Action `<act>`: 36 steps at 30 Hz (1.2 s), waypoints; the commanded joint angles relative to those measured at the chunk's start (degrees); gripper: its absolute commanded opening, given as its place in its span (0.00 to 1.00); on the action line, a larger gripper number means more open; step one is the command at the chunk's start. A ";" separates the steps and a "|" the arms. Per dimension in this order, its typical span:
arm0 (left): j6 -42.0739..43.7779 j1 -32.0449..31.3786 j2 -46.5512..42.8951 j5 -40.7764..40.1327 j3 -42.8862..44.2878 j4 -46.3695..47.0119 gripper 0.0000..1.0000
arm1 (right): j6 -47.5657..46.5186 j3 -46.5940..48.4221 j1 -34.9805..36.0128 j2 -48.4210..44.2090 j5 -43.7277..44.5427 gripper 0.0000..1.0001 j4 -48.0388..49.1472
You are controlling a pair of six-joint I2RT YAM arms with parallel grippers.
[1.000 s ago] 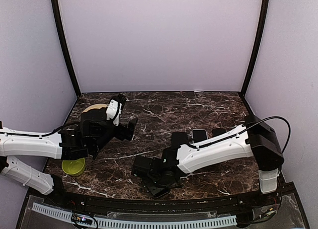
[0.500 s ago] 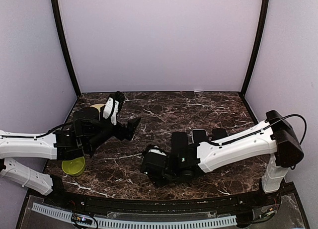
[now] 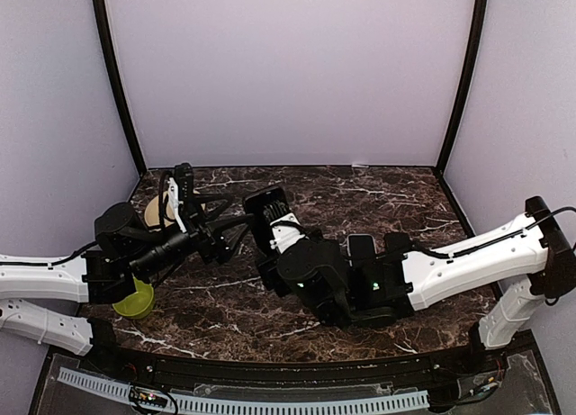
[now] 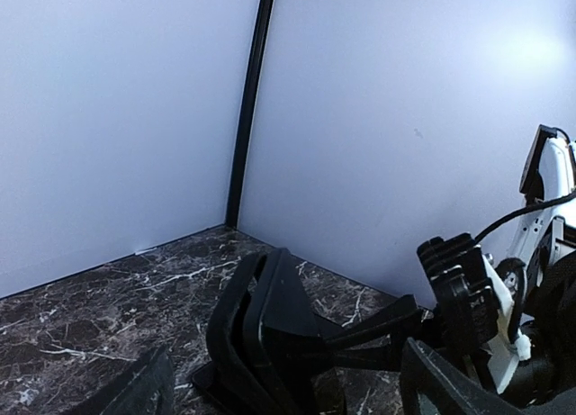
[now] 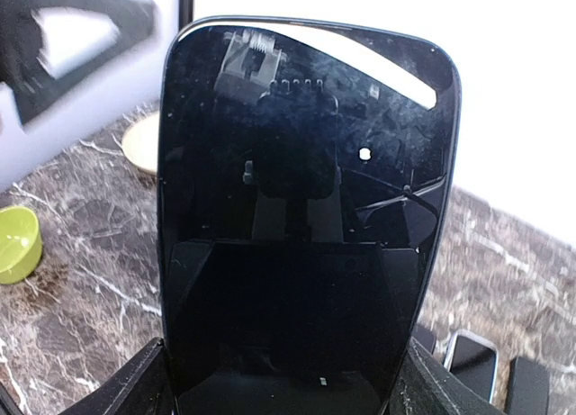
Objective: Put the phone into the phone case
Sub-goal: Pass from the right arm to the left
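A: Right gripper (image 5: 281,365)?
B: Clamped on the phone (image 5: 306,190) by its lower sides. Holds it upright, off the table (image 3: 360,199), dark glass facing the wrist camera, with the gripper's own reflection in it.
A: Left gripper (image 4: 288,392)?
B: Spread wide, gripping nothing. Up off the table too, pointed at the phone from the left, near it; cannot tell whether touching.
A: Phone from above?
B: Left of mid-table, tilted, between the two grippers.
A: Case?
B: Cannot pick out for sure. By the right arm, lying flat: a grey-faced slab (image 3: 361,245) and, near it, a black slab (image 3: 396,242). Too small to tell which, if either.
A: Anything else?
B: Green bowl (image 3: 137,300) at the near left of the table, tan plate (image 5: 144,145) farther back, half hidden under the left arm in the top view.
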 commanded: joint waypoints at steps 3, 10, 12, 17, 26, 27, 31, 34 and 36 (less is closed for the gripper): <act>-3.24 0.21 0.62 5.10 -1.37 5.94 0.74 | -10.61 0.27 2.74 -0.68 4.69 0.23 14.91; -3.54 0.21 0.74 5.16 -1.87 6.73 0.50 | -12.74 0.39 3.48 -0.84 4.07 0.22 16.73; -3.33 0.21 0.78 5.57 -1.93 6.89 0.41 | -13.10 0.38 3.59 -0.85 3.58 0.22 16.86; -3.09 0.21 1.24 7.52 -1.86 7.24 0.20 | -13.50 0.39 3.79 -0.70 2.64 0.22 16.86; -2.05 0.21 1.45 8.69 -1.62 6.98 0.00 | -14.30 -1.04 3.83 -2.46 1.85 0.28 17.05; -1.28 0.21 1.38 8.71 -1.66 6.82 0.00 | -14.50 -1.55 3.80 -3.01 0.96 0.37 16.97; 1.84 0.21 1.15 8.49 -1.31 5.51 0.00 | -14.75 -3.58 3.80 -5.97 -4.92 0.87 13.70; 4.42 0.21 1.10 10.50 -0.98 4.57 0.00 | -13.36 -4.69 3.35 -9.32 -8.38 0.98 6.80; 5.83 0.21 1.07 12.66 -0.59 3.71 0.00 | -12.38 -6.15 2.55 -12.97 -12.72 0.99 1.53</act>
